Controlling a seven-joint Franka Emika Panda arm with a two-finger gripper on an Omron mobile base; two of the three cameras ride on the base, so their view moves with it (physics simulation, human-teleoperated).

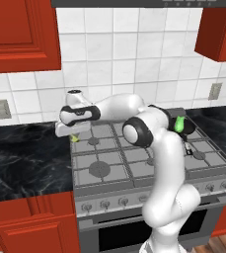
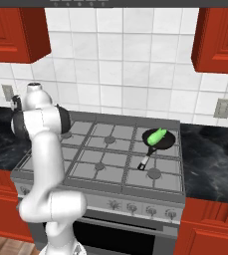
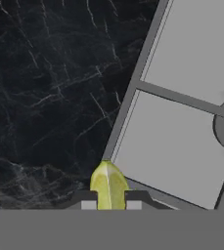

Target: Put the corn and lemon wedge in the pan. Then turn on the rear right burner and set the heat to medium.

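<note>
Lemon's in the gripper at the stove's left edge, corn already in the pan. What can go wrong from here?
1. The lemon wedge is pinched by its base between the gripper tips; a small hold that may slip in transit.
2. The pan sits at the far right, so the carry crosses the whole stove.
3. The corn already takes up much of the pan; a release near the rim could miss.

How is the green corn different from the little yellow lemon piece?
The corn is green and long; the lemon wedge is yellow, pointed and much smaller. The corn already lies in the black pan on the stove; the lemon wedge is pinched in the pincer over the stove's left edge, beside the dark counter. Both are pan-bound foods.
</note>
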